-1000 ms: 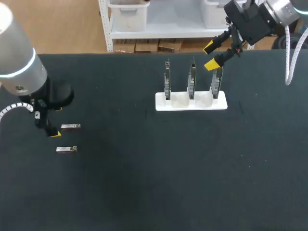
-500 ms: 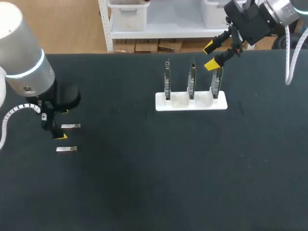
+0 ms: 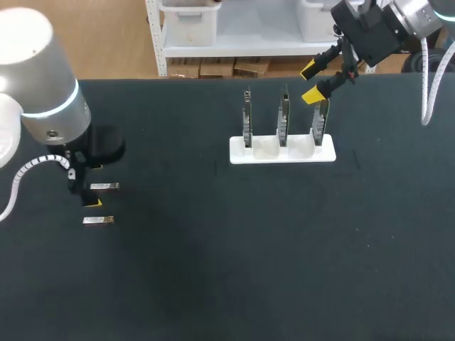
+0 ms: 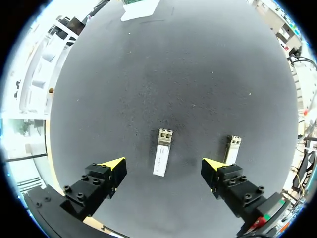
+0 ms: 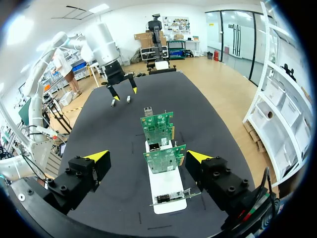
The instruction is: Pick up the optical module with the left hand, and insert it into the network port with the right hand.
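The left gripper (image 4: 162, 164), wide open, straddles a module (image 4: 162, 145) lying flat on the counter (image 4: 198, 74), its long axis running left to right. The right gripper (image 5: 147, 155) is also wide open.

Two optical modules lie near the left edge of the table (image 3: 213, 270): the farther optical module (image 3: 104, 186) and the nearer optical module (image 3: 98, 220). One white holder (image 3: 238, 153) stands toward the far edge, and it carries three network cards: the left card (image 3: 247, 117), the middle card (image 3: 283, 115) and the right card (image 3: 320, 121). There are two grippers, the left gripper (image 4: 162, 166) and the right gripper (image 3: 311, 82). Each has two yellow-tipped fingers, four tips in all.
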### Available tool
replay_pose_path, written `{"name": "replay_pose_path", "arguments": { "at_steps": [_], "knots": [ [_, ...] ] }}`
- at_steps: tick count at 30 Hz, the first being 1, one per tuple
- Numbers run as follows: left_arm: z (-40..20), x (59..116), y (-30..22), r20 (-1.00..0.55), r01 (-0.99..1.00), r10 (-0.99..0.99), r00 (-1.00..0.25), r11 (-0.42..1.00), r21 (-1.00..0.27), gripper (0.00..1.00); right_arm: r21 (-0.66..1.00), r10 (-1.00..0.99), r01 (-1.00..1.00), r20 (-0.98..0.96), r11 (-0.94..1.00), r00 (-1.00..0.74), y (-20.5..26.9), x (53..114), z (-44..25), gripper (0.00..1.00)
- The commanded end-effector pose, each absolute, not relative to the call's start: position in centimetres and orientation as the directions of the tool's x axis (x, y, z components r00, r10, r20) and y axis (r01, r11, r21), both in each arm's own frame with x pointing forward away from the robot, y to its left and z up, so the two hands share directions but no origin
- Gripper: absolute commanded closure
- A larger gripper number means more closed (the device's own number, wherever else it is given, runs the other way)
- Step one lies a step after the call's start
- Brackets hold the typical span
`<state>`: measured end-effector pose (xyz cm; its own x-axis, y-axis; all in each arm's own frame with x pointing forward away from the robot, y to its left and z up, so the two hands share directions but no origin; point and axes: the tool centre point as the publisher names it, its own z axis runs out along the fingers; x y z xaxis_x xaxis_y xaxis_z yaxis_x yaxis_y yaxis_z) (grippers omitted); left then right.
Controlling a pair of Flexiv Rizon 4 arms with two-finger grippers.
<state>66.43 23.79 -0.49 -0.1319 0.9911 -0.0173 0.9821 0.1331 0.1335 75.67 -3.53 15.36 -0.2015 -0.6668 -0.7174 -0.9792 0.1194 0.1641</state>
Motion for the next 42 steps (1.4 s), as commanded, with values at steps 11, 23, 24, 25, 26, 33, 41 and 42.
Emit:
{"name": "replay_pose_path", "arguments": {
  "at_steps": [11,23,24,25,26,33,41,42],
  "knots": [
    [-1.0,67.4,24.0,0.003,0.982,0.990,-0.144,0.143,0.127,0.00,0.162,-0.667,-0.979,-0.718,0.122,-0.202,-3.5,75.6,15.4,0.00],
    [-1.7,67.2,24.3,0.018,0.986,0.991,-0.135,0.132,0.097,0.00,0.162,-0.667,-0.979,-0.718,0.122,-0.202,-3.5,75.6,15.4,0.00],
    [-1.8,67.2,24.3,0.019,0.987,0.991,-0.134,0.131,0.097,0.00,0.162,-0.667,-0.979,-0.718,0.122,-0.202,-3.5,75.6,15.4,0.00],
    [-1.8,67.3,24.3,0.020,0.987,0.991,-0.133,0.130,0.098,0.00,0.162,-0.667,-0.979,-0.718,0.122,-0.202,-3.5,75.6,15.4,0.00],
    [-1.8,67.3,24.3,0.021,0.987,0.991,-0.133,0.130,0.098,0.00,0.162,-0.667,-0.979,-0.718,0.122,-0.202,-3.5,75.6,15.4,0.00],
    [-2.0,67.6,24.6,0.036,0.985,0.989,-0.141,0.136,0.103,0.00,0.162,-0.667,-0.979,-0.718,0.122,-0.202,-3.5,75.6,15.4,0.00],
    [-1.9,67.8,24.7,0.050,0.985,0.988,-0.144,0.138,0.101,0.00,0.162,-0.667,-0.979,-0.718,0.122,-0.202,-3.5,75.6,15.4,0.00],
    [-2.0,67.8,24.8,0.053,0.985,0.988,-0.145,0.139,0.100,0.00,0.162,-0.667,-0.979,-0.718,0.122,-0.202,-3.5,75.6,15.4,0.00]
  ]
}}
